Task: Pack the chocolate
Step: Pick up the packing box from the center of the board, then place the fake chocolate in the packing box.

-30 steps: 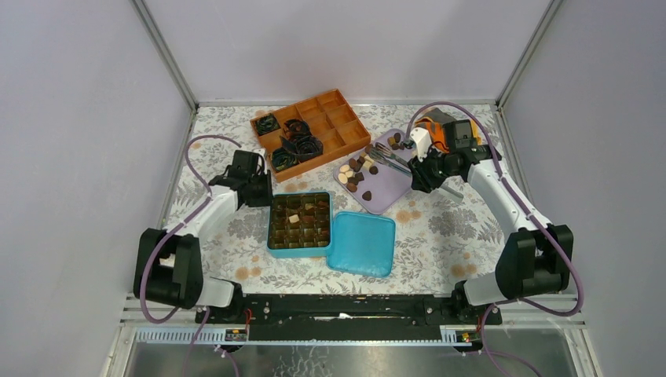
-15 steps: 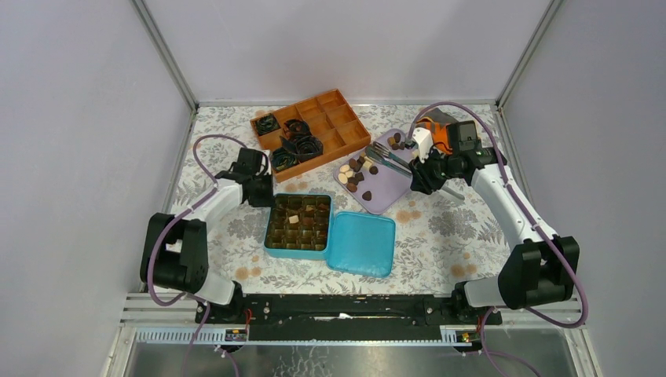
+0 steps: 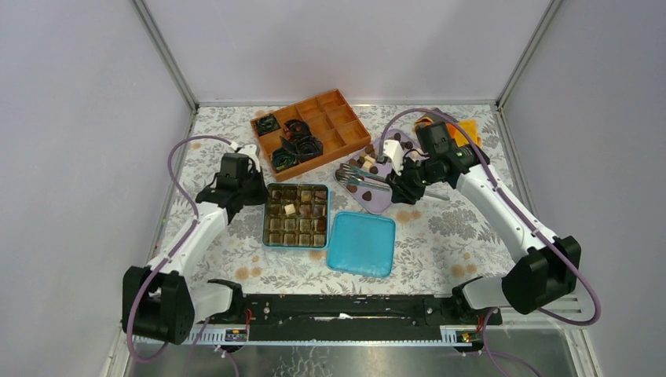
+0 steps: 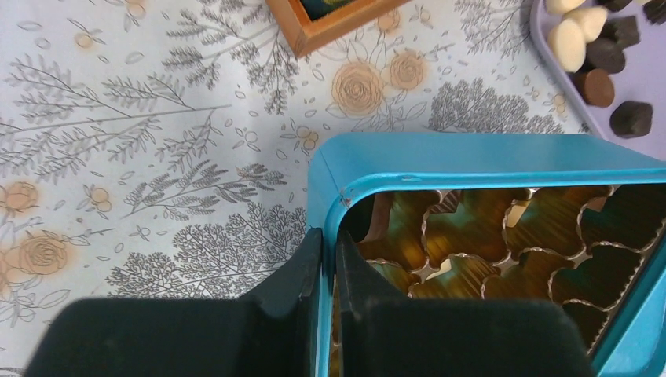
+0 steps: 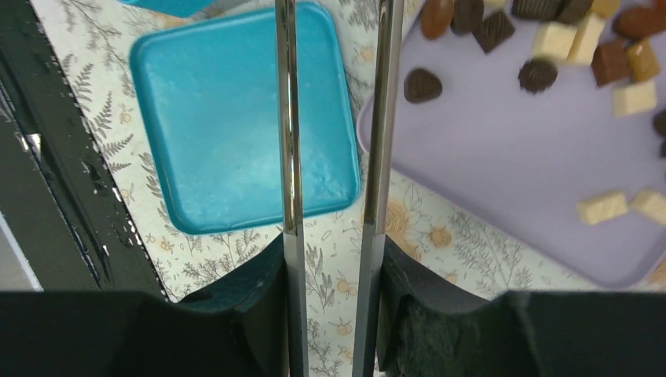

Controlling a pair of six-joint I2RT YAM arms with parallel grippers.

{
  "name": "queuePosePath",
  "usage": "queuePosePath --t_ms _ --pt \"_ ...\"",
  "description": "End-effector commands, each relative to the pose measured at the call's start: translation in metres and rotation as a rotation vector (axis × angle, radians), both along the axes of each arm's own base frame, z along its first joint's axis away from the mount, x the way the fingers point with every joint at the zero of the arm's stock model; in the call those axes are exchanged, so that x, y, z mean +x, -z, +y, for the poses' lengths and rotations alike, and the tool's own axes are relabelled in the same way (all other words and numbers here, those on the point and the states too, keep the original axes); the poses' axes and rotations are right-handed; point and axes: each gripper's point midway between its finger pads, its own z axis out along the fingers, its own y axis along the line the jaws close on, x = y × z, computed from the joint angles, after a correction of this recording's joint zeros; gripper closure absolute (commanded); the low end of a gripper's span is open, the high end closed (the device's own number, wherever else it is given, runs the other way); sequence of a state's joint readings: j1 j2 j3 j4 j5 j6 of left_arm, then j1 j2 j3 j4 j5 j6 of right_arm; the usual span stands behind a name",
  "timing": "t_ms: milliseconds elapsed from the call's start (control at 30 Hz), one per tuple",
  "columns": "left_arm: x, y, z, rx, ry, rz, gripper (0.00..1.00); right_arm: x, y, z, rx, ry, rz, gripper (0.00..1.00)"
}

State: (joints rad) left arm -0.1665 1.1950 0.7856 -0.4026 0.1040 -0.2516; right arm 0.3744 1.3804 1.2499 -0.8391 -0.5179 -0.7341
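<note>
Risk: L hand [image 4: 328, 245], clamped on the tin [image 4: 471, 157] wall, could tilt/drag tin & spill contents. R hand [image 5: 334, 265] gripped tongs [image 5: 287, 118], tips in view; a piece could slip. Purple tray [image 5: 503, 181] held loose chocolate [image 5: 422, 85]; tin part-filled w/ more. Lid [image 5: 228, 118] lay beside tin on worktop [image 5: 428, 236].

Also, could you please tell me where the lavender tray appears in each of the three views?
Top external: the lavender tray lies right of centre, beyond the blue lid.
Left wrist: only a corner of the tray shows, top right, beyond the blue tin.
Right wrist: the tray fills the right half, right of the tongs.
Shared landmark: the floral table cover lies under it in every view.
</note>
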Motion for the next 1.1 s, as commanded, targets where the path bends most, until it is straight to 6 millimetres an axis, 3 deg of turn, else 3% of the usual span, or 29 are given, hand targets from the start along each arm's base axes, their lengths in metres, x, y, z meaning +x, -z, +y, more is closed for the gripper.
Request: queuePosePath --t_ms 0,167,467,700,1067 --pt "0.021 -0.036 0.003 -0.025 -0.043 -0.185 1.0 -0.004 -0.051 0.024 0.066 -0.112 -0.105 0.98" --pt "0.022 -0.052 0.009 -0.021 -0.078 -0.254 1.0 -0.007 -0.073 0.038 0.094 -0.164 -0.141 0.98" --pt "0.018 -0.085 0.015 -0.048 -0.116 -0.407 1.0 -0.022 -0.09 0.05 0.129 -0.253 -0.161 0.98" --pt "0.018 -0.094 0.02 -0.041 -0.144 -0.448 1.0 -0.032 -0.103 0.059 0.151 -0.312 -0.182 0.98" --pt "0.018 -0.098 0.024 -0.038 -0.165 -0.464 1.0 -0.046 -0.104 0.064 0.165 -0.36 -0.174 0.98"
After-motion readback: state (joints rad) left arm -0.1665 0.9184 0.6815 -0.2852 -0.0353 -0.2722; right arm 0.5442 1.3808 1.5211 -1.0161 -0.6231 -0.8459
